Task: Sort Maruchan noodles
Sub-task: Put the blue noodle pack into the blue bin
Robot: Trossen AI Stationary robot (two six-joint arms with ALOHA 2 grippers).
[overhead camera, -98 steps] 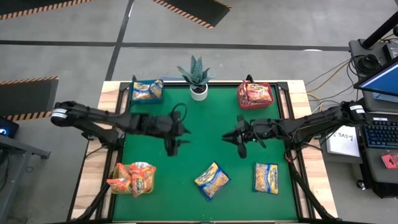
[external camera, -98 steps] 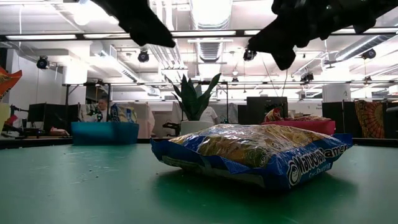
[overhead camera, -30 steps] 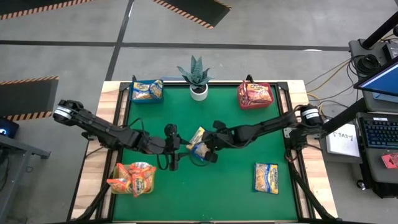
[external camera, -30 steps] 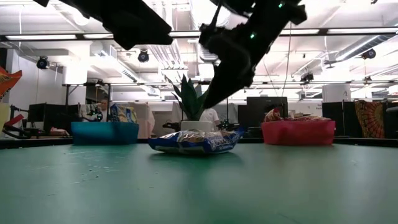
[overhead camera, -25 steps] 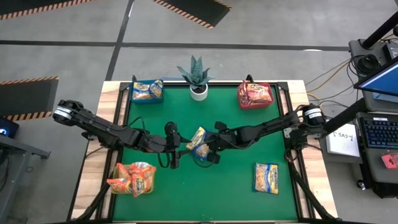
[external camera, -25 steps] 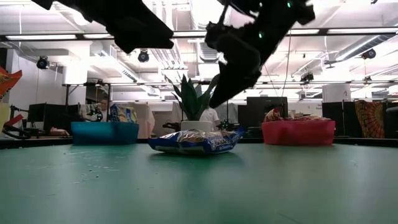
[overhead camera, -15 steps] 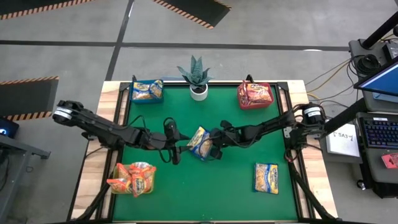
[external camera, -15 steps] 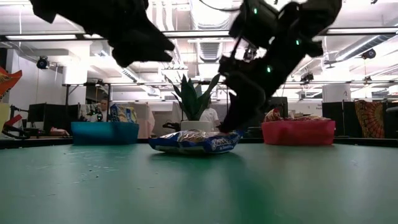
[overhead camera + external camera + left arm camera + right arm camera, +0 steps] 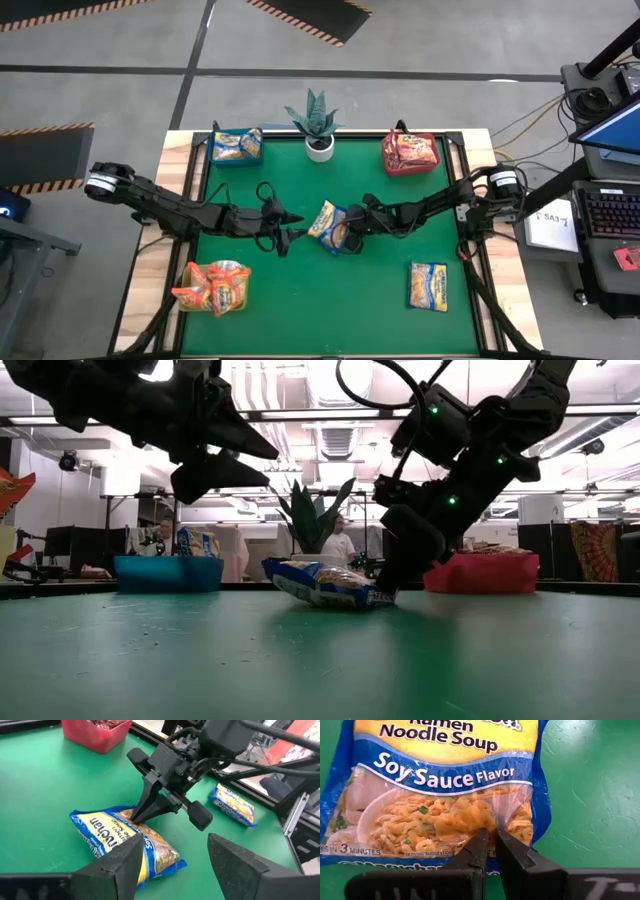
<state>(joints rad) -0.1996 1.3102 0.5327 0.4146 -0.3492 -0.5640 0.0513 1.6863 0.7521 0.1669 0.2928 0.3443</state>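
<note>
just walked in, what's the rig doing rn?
It is sorting ramen packets. The right gripper has its fingers shut on the edge of a blue-and-yellow soy sauce packet at mid-table, one end tilted up off the green mat. The left gripper hovers just beside it, fingers open and holding nothing. Another blue packet lies loose near the right front. Packets already sit in the blue bin, the red bin and the front-left pile.
</note>
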